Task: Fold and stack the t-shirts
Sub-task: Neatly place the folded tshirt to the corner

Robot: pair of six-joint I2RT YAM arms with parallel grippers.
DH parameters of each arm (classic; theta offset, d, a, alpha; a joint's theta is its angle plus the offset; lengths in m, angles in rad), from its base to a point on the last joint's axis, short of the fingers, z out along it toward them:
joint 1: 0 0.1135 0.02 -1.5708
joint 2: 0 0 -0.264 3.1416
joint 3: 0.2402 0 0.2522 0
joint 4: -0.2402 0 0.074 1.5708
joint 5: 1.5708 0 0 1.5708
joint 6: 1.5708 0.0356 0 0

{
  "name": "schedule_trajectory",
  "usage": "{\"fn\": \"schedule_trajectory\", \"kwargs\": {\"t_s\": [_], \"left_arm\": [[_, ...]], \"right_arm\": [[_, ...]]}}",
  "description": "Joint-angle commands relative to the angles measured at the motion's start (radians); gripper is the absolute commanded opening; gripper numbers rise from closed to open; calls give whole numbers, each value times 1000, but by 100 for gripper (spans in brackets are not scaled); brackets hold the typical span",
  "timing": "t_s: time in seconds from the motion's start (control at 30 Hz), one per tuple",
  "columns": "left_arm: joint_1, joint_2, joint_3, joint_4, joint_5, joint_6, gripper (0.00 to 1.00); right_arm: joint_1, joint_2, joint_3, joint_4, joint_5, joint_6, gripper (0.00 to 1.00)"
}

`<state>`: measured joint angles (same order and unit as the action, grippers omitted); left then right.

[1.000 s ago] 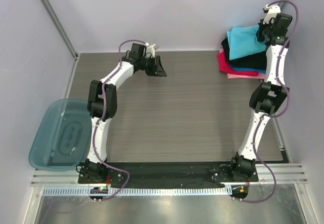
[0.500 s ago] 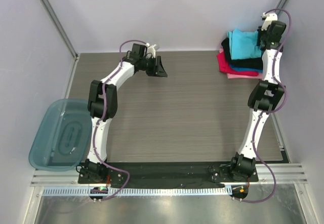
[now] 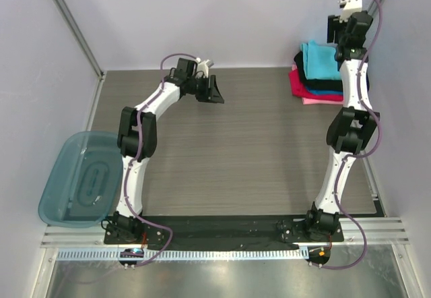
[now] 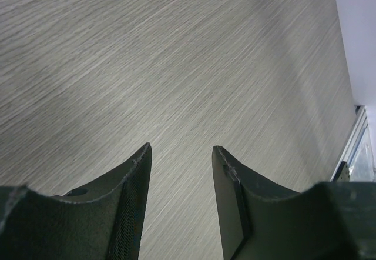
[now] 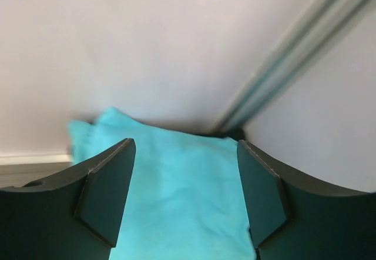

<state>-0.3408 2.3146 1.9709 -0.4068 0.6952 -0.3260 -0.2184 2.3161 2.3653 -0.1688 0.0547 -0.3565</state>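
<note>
1. T-shirts (image 3: pixel 315 72) sit in one folded stack in the far right corner of the table (image 3: pixel 256 150), close to the back wall.
2. Along the near edge, both arm bases stand on a black strip. In front of it runs a metal rail (image 3: pixel 222 232) with a white slotted band. A small dark module (image 3: pixel 132 252) by the left base is too small to read.
3. A translucent blue-grey bin (image 3: pixel 50 190) rests at the near left corner and overhangs the table's left edge.
4. Beyond the middle, left of centre and near the far edge, the left gripper (image 4: pixel 179 151) hangs over the table. Its jaws are moderately parted and hold nothing. Only bare grey wood-grain shows between its fingers (image 4: pixel 132 201).
5. At the far right corner, the right gripper (image 5: pixel 185 144) is raised above the stack with its jaws spread wide and empty. The turquoise shirt (image 5: pixel 176 207) lies below, framed by the fingers and clear of them.
6. In the stack, turquoise is on top with a black shirt (image 3: pixel 322 77) under it. Lower down a magenta one (image 3: pixel 297 82) juts left, and a pale pink edge (image 3: pixel 322 100) shows on the near side.
7. Pale walls (image 3: pixel 222 15) close the far and side edges, with slanting aluminium posts (image 3: pixel 67 21) at the far corners.
</note>
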Motion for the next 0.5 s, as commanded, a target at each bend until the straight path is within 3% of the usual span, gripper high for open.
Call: {"fn": "schedule_trajectory", "kwargs": {"t_s": [0.0, 0.1, 0.13, 0.17, 0.23, 0.3, 0.37, 0.43, 0.47], "left_arm": [[0, -50, 26, -27, -73, 57, 47], [2, -86, 63, -110, -219, 155, 47], [2, -93, 74, -150, -338, 178, 47], [5, -112, 78, -161, -402, 203, 48], [13, -126, 92, -185, -558, 246, 51], [31, -138, 101, -202, -612, 271, 58], [49, -146, 97, -225, -638, 271, 74], [60, -175, 62, -227, -642, 251, 81], [62, -188, 49, -224, -639, 249, 89]], "right_arm": [[-4, -122, -47, 16, -154, 178, 76], [-2, -168, -147, -27, -315, 354, 77], [-2, -190, -185, -32, -382, 420, 84], [-1, -210, -225, -26, -448, 529, 99], [23, -270, -362, -15, -533, 651, 100], [68, -308, -453, -98, -488, 676, 100], [157, -365, -504, -193, -327, 636, 100], [218, -418, -584, -225, -169, 593, 100], [276, -434, -606, -238, -139, 578, 100]]}}
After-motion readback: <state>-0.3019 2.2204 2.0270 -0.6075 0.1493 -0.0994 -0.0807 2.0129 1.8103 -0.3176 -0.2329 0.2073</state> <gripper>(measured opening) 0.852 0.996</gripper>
